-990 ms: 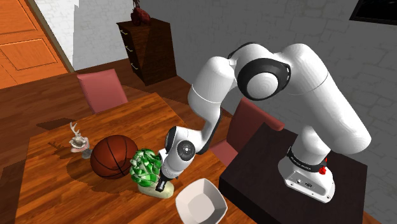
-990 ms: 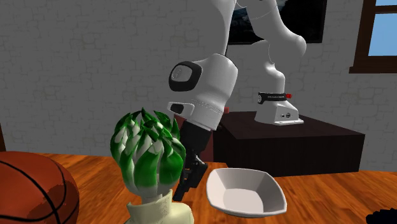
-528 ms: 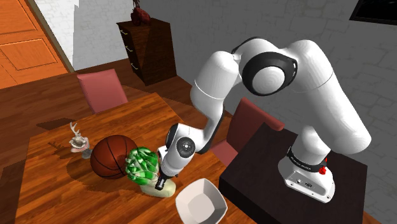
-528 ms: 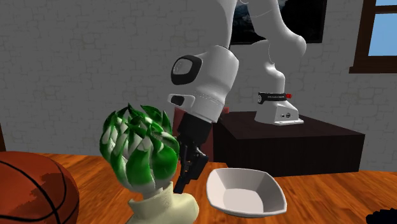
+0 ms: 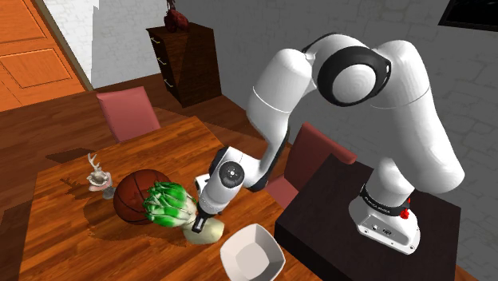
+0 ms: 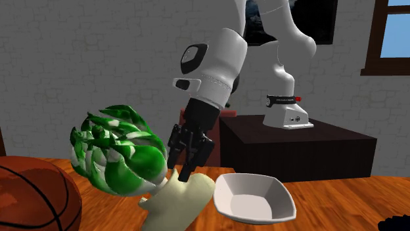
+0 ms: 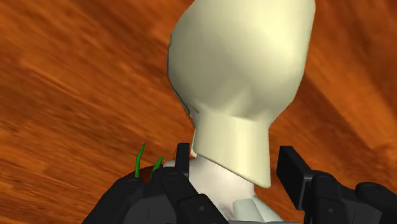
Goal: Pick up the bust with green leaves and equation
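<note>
The bust has a head of green and white leaves (image 5: 167, 206) and a cream base (image 5: 205, 230). It leans over, its leafy head (image 6: 118, 157) tipped toward the basketball (image 5: 130, 194) and its base (image 6: 179, 200) swung toward the white bowl (image 5: 251, 255). My black gripper (image 5: 199, 223) is shut on the bust at the narrow neck above the base. From the second exterior view the gripper (image 6: 187, 164) comes down onto it from above. In the wrist view the gripper (image 7: 236, 165) clasps the pale neck, and the cream base (image 7: 242, 89) bulges out beyond the fingertips over the wooden table (image 7: 70, 95).
A small deer figurine (image 5: 97, 174) stands past the basketball on the wooden table (image 5: 72, 239). The bowl (image 6: 253, 197) lies close beside the bust. Red chairs (image 5: 128, 112) (image 5: 315, 156) flank the table. The dark stand (image 5: 367, 231) is at the lower right, and a dresser (image 5: 187, 60) stands by the wall.
The bust stood upright a second ago and now leans with its leafy head toward the basketball. The gripper has risen a little with it, and the arm's elbow has swung upward.
</note>
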Robot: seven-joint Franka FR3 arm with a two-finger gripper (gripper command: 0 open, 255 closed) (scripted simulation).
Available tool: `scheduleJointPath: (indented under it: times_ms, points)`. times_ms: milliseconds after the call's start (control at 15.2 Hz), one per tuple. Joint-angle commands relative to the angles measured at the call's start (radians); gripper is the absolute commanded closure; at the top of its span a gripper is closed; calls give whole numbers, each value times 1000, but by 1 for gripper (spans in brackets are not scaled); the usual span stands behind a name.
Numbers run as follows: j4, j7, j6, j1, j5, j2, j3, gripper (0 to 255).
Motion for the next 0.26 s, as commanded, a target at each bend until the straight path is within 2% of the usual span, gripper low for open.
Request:
scheduleJointPath:
  times_ms: [0,66,198]
  points:
    - [-21,-59,-9,-15,56,-30,18,255]
    - [-31,-85,-13,-22,80,-43,27,255]
    - [-32,-88,-14,-25,83,-45,30,255]
